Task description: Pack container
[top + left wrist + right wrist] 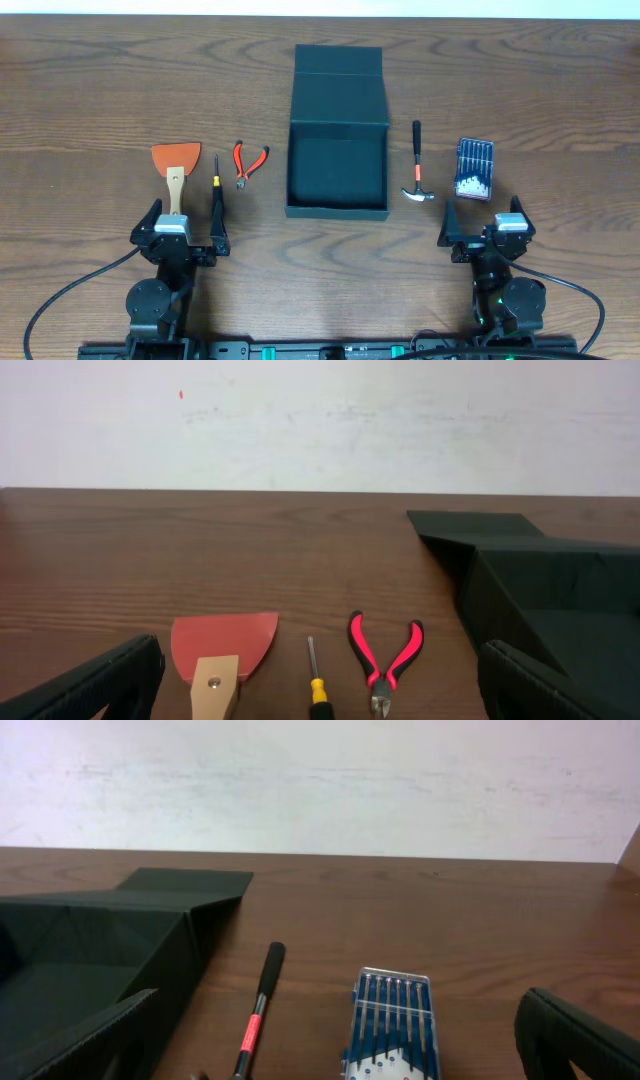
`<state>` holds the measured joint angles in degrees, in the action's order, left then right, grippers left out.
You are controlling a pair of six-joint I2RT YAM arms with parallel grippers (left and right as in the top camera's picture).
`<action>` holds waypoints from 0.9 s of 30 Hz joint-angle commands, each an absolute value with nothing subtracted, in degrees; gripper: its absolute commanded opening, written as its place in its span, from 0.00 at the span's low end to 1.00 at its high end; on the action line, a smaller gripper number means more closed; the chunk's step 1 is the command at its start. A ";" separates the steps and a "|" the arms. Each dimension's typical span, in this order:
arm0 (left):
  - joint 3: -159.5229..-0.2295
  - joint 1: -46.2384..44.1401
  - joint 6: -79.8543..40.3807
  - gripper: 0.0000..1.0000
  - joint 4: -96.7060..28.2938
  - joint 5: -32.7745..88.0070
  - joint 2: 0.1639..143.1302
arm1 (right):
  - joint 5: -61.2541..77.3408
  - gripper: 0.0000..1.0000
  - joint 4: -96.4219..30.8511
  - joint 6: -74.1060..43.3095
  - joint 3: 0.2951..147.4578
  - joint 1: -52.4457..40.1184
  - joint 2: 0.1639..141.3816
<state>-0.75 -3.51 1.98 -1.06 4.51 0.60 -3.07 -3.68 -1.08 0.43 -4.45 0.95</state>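
Both wide-jawed and empty, the left gripper (185, 215) and right gripper (484, 215) are being readied for a first pick, probably the hammer (417, 160) lying ahead-left of the right jaws, into the container (336, 165).

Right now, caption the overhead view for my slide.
Empty open container mid-table; scraper, screwdriver, pliers left; hammer and bit case right; both jaws open.

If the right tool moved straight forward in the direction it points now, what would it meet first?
Most likely the blue case of bits, lying directly ahead of the open right tool. The hammer lies left of that line. Its height is unclear; it might pass over.
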 commanded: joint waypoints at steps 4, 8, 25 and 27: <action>-0.23 -3.73 2.94 0.99 -3.60 5.58 0.30 | -3.64 0.99 -3.90 -1.87 0.32 -4.10 0.56; -0.23 -3.73 2.94 0.98 -3.60 5.58 0.30 | -3.64 0.99 -3.90 -1.87 0.32 -4.10 0.56; -0.23 -3.73 2.94 0.99 -3.60 5.58 0.30 | -1.89 0.99 -3.90 -3.55 0.34 -4.10 0.56; -0.23 -3.73 2.94 0.98 -3.60 5.58 0.30 | -1.91 0.99 -4.64 -5.82 0.71 -4.10 0.60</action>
